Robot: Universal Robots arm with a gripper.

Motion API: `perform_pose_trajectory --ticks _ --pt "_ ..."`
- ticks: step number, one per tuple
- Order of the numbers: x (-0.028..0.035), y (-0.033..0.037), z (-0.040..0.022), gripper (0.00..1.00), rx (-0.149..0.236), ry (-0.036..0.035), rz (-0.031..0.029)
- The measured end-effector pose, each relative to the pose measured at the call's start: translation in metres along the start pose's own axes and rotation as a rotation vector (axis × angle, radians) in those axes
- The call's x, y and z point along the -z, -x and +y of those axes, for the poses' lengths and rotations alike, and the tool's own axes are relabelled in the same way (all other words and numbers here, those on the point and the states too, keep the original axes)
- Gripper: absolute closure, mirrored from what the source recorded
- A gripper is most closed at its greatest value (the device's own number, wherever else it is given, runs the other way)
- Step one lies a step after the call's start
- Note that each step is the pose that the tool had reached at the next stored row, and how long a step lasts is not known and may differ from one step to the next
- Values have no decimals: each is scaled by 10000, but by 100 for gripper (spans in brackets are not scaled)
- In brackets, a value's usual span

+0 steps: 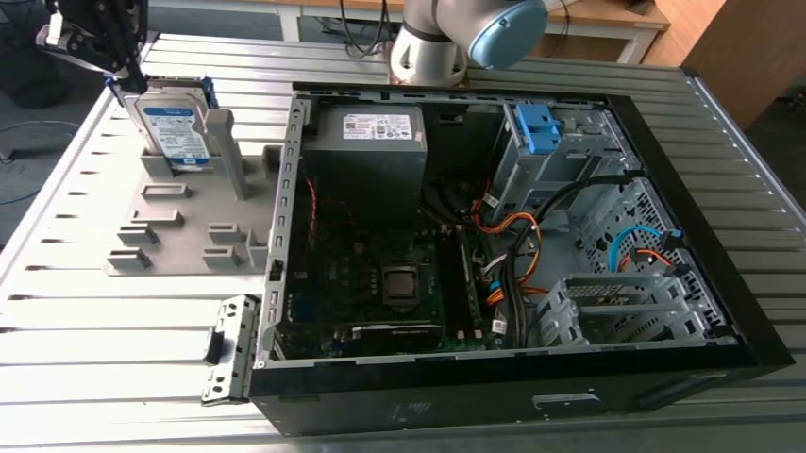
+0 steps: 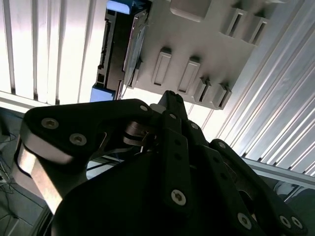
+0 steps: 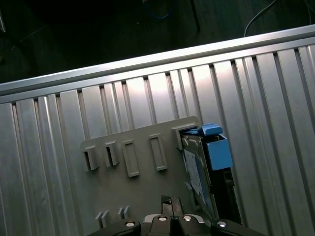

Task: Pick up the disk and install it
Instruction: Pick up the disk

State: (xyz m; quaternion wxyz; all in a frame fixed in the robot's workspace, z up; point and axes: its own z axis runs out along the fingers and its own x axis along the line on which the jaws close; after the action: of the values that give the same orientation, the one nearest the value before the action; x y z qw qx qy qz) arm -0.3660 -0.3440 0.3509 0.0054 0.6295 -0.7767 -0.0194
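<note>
Exterior view: the disk (image 1: 174,123) is standing upright in a grey holder (image 1: 189,222) on the ribbed metal table (image 1: 75,330), beside the open computer case (image 1: 504,236). The gripper (image 1: 111,52) is hanging just above the disk's upper corner. Second wrist view: the disk (image 2: 120,54) is showing edge-on beyond the gripper; the gripper is closed. First wrist view: the disk (image 3: 204,167) is sitting at one end of the grey holder (image 3: 133,196).

In the exterior view the arm's base (image 1: 426,52) stood at the upper middle of the frame, a grey column with a light-blue joint cap (image 1: 507,28) on it. The black pincer (image 1: 124,66) hung in the upper left corner and pointed down. The second wrist view showed its dark link bars (image 2: 177,162) with bright screws.
</note>
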Motion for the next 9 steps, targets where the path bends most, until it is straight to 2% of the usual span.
perform_pose_trajectory --ticks 2,9 --pt "0 -1 0 89 31 -4 27" --pt "0 0 0 89 146 -3 32"
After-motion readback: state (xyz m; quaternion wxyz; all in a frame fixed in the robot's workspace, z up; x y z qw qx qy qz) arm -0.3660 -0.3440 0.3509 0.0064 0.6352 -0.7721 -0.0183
